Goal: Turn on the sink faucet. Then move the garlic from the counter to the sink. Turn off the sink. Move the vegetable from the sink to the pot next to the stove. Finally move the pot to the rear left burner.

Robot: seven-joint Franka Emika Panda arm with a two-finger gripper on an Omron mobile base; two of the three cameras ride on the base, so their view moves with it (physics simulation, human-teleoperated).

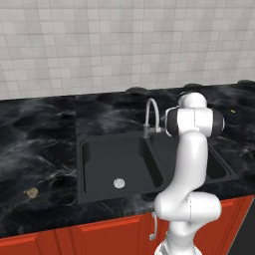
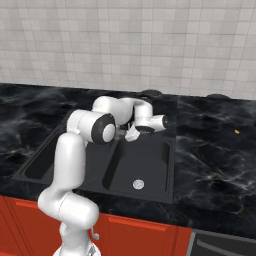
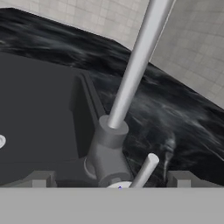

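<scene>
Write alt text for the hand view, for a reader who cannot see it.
Close-up of the sink faucet: its silver stem rises at a slant from a grey base, with the short side lever between the open jaws of the gripper. To the left lies the dark sink, and behind them the black marble counter and a tiled wall.

Glossy stone, matt basin, brushed metal.
The counter (image 1: 40,129) looks like polished black marble with pale veins and a wet-looking sheen. The sink (image 1: 99,164) is a dark grey, smooth, matt material, its drain (image 1: 119,183) bright silvery metal. The sink faucet (image 3: 135,65) reads as smooth satin grey metal, lever included. Cabinet fronts (image 1: 74,239) are red with a slight gloss, and the wall tiles (image 1: 99,45) pale and matt. The garlic (image 1: 32,192) appears dull tan, perhaps papery; too small to tell.
</scene>
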